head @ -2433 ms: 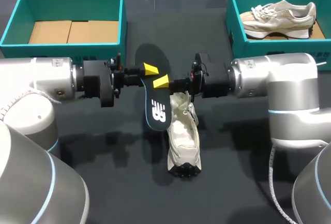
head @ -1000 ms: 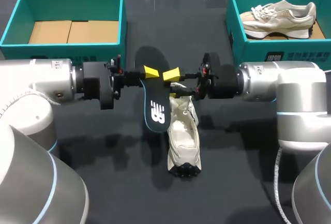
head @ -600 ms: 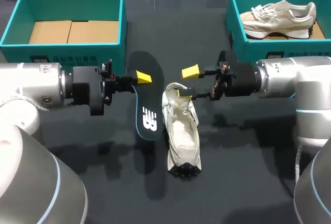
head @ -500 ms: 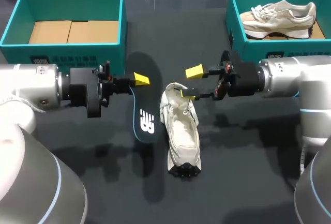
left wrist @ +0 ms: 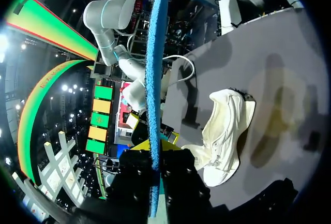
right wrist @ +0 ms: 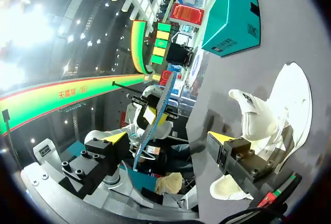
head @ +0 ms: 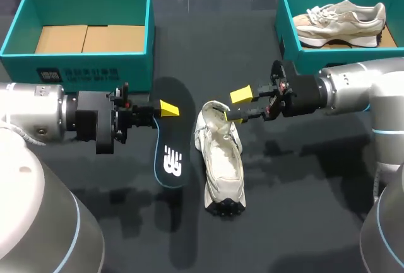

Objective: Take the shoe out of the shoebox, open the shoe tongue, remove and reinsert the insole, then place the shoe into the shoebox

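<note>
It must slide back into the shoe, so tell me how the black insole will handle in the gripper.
The insole looks thin edge-on in the left wrist view, so probably light. It juts nearly straight past the left gripper, so likely springy, not floppy.

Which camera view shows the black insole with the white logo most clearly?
The head view: the black insole with the white logo shows its whole flat face, gripped by the left hand. The left wrist view shows only its blue edge; the right wrist view shows it distant and edge-on.
</note>
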Controlling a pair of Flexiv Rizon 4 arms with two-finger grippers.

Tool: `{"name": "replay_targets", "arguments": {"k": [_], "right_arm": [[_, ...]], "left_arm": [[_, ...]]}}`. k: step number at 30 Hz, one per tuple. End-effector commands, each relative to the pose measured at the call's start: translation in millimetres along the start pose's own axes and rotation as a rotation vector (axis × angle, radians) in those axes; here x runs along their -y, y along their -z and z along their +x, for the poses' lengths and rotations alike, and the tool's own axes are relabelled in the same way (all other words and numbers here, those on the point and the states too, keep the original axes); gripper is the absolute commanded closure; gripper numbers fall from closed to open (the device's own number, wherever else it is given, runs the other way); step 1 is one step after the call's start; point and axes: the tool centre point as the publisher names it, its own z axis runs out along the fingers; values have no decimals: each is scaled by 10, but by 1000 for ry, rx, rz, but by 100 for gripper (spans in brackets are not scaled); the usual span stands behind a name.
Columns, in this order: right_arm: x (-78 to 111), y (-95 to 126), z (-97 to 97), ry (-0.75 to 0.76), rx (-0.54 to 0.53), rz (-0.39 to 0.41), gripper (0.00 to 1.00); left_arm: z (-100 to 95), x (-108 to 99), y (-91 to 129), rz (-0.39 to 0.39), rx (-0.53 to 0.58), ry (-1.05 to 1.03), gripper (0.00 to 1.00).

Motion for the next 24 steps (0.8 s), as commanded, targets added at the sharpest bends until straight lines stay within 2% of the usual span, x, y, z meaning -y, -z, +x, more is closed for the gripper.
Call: {"name": "replay_targets", "arguments": {"k": [1,3,7,19,24], "right_arm": [[45,202,39,267,125,163,0],[71,200,-13,255,217,222,0],[71,200,-13,255,217,222,0],[71,200,-13,255,217,222,0],[221,257,177,444,341,328,0]], "left_arm": [[3,-8,-4,21,-14,12,100],[17,15,-15,30,-20,9,100],[25,13,4,4,-33,-21,100],[25,13,4,4,-33,-21,100],[-8,144,61,-11,-46,20,100]]}}
